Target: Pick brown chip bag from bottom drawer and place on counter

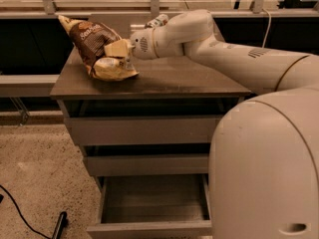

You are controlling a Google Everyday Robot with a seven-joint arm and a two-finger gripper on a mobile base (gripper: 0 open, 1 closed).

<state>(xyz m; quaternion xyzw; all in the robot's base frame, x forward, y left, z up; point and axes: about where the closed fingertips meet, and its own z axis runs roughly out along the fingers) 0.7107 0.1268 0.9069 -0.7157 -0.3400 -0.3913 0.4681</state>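
1. The brown chip bag point(92, 40) lies at the gripper's fingertips, on the left half of the counter point(174, 81). Its pale lower edge appears to rest on the slab. Its top corner tilts up and away from the gripper, toward the rear left.
2. The gripper point(121, 56) hangs just above the counter's left-centre and points left. The white arm point(234, 59) runs back from it to the right.
3. Gripper state: the fingers point(115, 48) are opening at the bag's right side, letting go of the crinkled foil. Nothing else is held.
4. The bottom drawer point(149, 229) is well below the gripper and is pulled out, its flat front panel nearest the camera.
5. The two upper drawers point(144, 131) are pushed in, between the gripper's level and the bottom drawer.
6. A small printed can point(158, 20) lies on its side just behind the gripper's wrist near the counter's rear edge, partly hidden by the arm.
7. The robot's white body point(264, 168) fills the foreground below and right of the gripper.
8. A black cable point(20, 214) lies on the floor, well below and to the left.
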